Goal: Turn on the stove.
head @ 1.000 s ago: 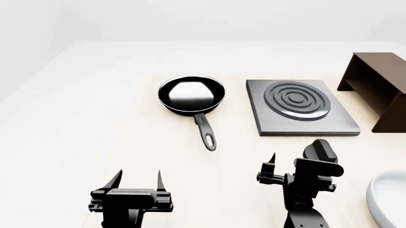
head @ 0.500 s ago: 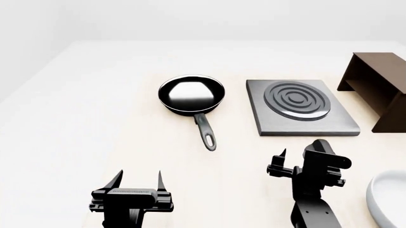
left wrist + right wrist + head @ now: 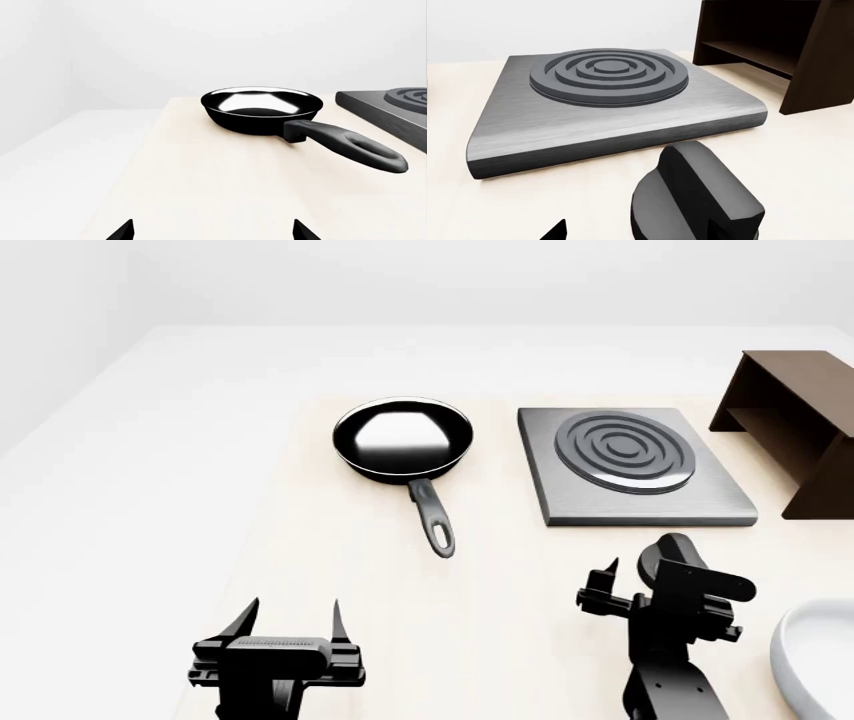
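The stove (image 3: pixel 634 472) is a flat grey metal plate with dark concentric rings at the table's right middle. Its black knob (image 3: pixel 671 556) stands on the table just in front of it. In the right wrist view the stove (image 3: pixel 607 107) lies beyond the knob (image 3: pixel 694 197), which sits between my open right gripper's (image 3: pixel 637 232) fingers, close to one of them. In the head view my right gripper (image 3: pixel 647 578) is at the knob. My left gripper (image 3: pixel 291 612) is open and empty near the front left, and it also shows in the left wrist view (image 3: pixel 212 232).
A black frying pan (image 3: pixel 403 438) sits left of the stove, handle toward me; it also shows in the left wrist view (image 3: pixel 261 107). A dark brown wooden box (image 3: pixel 794 425) stands right of the stove. A white dish rim (image 3: pixel 807 660) is at the front right.
My right gripper has moved right, bringing its fingers around the knob. The left gripper, pan and stove have not moved.
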Motion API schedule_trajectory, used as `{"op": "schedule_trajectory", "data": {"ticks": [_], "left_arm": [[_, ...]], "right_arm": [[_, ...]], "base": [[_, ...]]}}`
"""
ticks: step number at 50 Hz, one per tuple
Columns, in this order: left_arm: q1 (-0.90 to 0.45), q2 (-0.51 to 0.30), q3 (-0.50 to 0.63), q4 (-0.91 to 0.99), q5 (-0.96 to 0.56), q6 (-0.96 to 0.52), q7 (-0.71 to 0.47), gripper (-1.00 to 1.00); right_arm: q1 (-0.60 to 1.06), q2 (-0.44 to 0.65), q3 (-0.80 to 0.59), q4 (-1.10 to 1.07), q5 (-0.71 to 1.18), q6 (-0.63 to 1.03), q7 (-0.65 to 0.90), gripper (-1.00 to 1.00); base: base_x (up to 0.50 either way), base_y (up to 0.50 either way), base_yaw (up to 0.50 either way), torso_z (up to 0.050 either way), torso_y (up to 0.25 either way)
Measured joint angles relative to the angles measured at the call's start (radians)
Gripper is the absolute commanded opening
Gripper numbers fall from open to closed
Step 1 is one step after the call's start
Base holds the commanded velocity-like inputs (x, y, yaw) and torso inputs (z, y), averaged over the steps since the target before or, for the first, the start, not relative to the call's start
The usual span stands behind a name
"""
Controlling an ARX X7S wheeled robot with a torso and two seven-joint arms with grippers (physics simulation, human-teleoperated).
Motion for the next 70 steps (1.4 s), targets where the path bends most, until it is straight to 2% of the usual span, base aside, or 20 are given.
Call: {"op": "schedule_trajectory", "data": {"ticks": [44,54,70], "left_arm": [[-0.009,-0.011,0.023,-0.013,-0.011,0.007,-0.018,1.0],[-0.011,-0.014,0.027,-0.013,-0.015,0.006,-0.021,1.0],[-0.013,-0.018,0.034,-0.018,-0.02,0.008,-0.026,1.0]], "right_arm": [[0.249,-0.034,-0.032,0.524,-0.046,-0.227,-0.053,1.0],[0.243,-0.025,-0.047,0.5,-0.042,-0.197,-0.047,1.0],[0.162,0.014,-0.026,0.313,-0.006,-0.082,-0.008,1.0]], "base": [[0.0,0.0,0.0,0.0,0.0],[0.0,0.0,0.0,0.0,0.0],[0.0,0.0,0.0,0.0,0.0]]}}
